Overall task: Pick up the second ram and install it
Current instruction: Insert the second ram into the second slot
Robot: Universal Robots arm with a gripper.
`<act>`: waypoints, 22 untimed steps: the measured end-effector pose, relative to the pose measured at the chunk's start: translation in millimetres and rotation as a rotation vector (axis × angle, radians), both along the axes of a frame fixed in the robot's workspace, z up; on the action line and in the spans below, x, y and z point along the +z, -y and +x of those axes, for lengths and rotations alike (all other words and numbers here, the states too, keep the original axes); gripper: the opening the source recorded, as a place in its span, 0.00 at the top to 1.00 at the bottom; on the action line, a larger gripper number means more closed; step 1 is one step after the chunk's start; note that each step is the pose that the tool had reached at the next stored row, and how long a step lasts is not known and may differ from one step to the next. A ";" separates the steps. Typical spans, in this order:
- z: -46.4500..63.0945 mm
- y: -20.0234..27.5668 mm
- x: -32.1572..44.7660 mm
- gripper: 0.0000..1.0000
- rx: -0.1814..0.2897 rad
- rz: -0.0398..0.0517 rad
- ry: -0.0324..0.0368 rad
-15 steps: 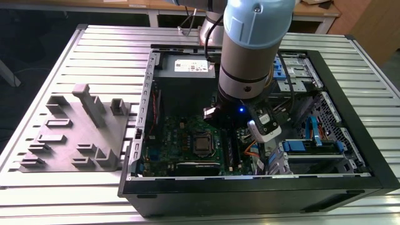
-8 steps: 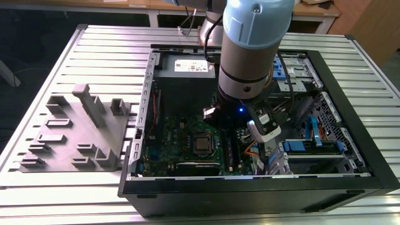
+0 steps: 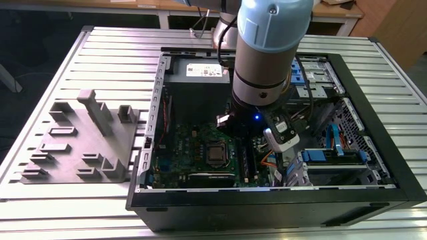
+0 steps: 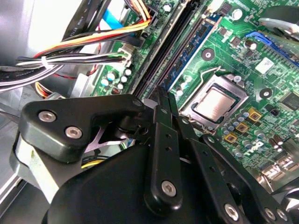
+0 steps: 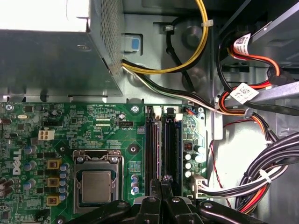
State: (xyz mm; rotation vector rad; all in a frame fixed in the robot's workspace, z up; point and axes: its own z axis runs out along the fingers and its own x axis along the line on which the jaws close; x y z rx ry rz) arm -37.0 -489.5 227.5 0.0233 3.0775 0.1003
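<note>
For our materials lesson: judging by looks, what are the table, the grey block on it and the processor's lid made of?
Table: bare metal, likely aluminium; pale ribbed slats, dull sheen.
Grey block: matte plastic, perhaps; uniform grey, no shine.
Processor lid: metal; silvery, reflective face.

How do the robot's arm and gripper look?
The arm is a silver-grey cylinder with a light blue cap, a black cable beside it and a small blue light. The gripper is black, with jointed links and silver screws.
</note>
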 end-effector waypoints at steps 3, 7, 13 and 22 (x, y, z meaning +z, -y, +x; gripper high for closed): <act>0.0 0.0 -0.4 0.92 0.000 -0.0002 -0.0001; 0.0 0.0 -1.8 0.92 0.000 -0.0003 -0.0002; 0.0 0.0 -3.0 0.92 0.000 0.0002 0.0001; -0.2 0.0 -3.8 0.92 0.000 -0.0001 -0.0001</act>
